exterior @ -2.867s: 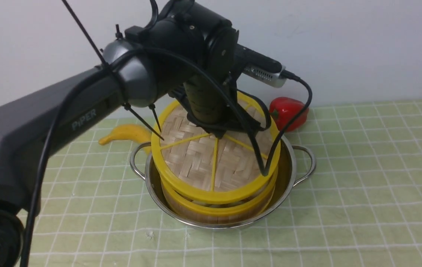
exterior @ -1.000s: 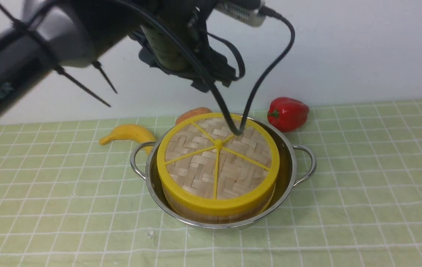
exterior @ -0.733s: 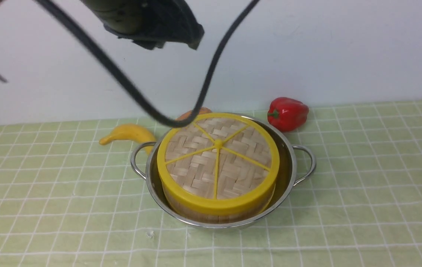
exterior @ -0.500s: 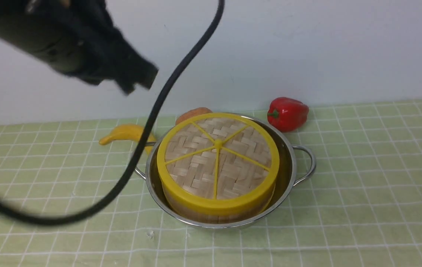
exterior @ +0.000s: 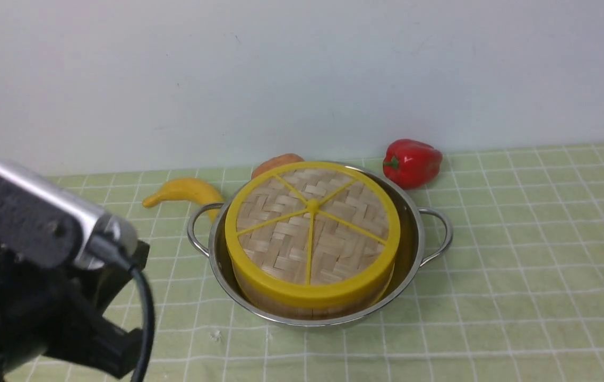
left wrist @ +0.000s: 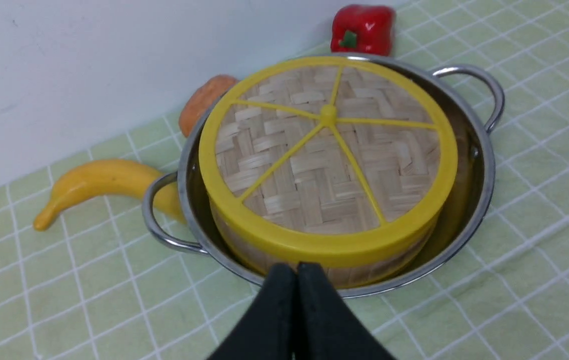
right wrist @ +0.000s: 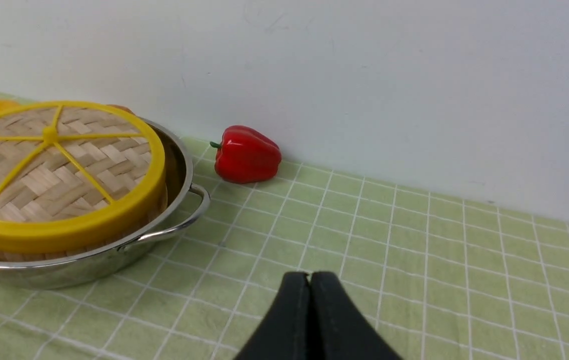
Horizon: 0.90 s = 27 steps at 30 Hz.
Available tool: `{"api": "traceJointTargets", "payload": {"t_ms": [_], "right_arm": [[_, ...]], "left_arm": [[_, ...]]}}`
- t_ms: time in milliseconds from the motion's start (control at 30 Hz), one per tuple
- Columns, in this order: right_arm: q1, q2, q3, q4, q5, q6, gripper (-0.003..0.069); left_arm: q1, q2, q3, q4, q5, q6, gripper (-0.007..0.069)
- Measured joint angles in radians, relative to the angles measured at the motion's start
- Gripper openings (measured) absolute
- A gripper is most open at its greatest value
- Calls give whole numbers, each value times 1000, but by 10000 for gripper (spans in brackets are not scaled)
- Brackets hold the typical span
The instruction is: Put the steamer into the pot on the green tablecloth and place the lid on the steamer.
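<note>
Green tablecloth (exterior: 519,254) mid-frame with pot (exterior: 411,241), steamer (exterior: 302,305) inside, lid (exterior: 310,233) on top, left tool (left wrist: 295,272) and right tool (right wrist: 309,281) both pinched together, empty.

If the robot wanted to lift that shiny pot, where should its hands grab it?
Probably by the two looped side handles, one hand each. The pot is wide and round, and the steamer with its lid fills most of it, leaving a gap at the right side. The left handle suits the left hand, the right handle the right hand, each coming from its own side.
</note>
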Motion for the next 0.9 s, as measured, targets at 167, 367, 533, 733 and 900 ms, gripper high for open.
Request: {"api": "traceJointTargets", "payload": {"t_ms": [167,367,533,733,900], "right_arm": [[0,0,0,0,0,0,5],[0,0,0,0,0,11,20],[0,0,0,-2,0,21,36],[0,0,0,-3,0,23,48],[0,0,0,-3,0,23,59]], "left_arm": [[0,-67,45,-7,-14,-7,-8],[0,-68,49,-7,-21,-7,-1],[2,-73,51,35,-22,-3,12],[183,-194,101,84,-34,1,20],[435,-402,258,94,-86,-1,31]]}}
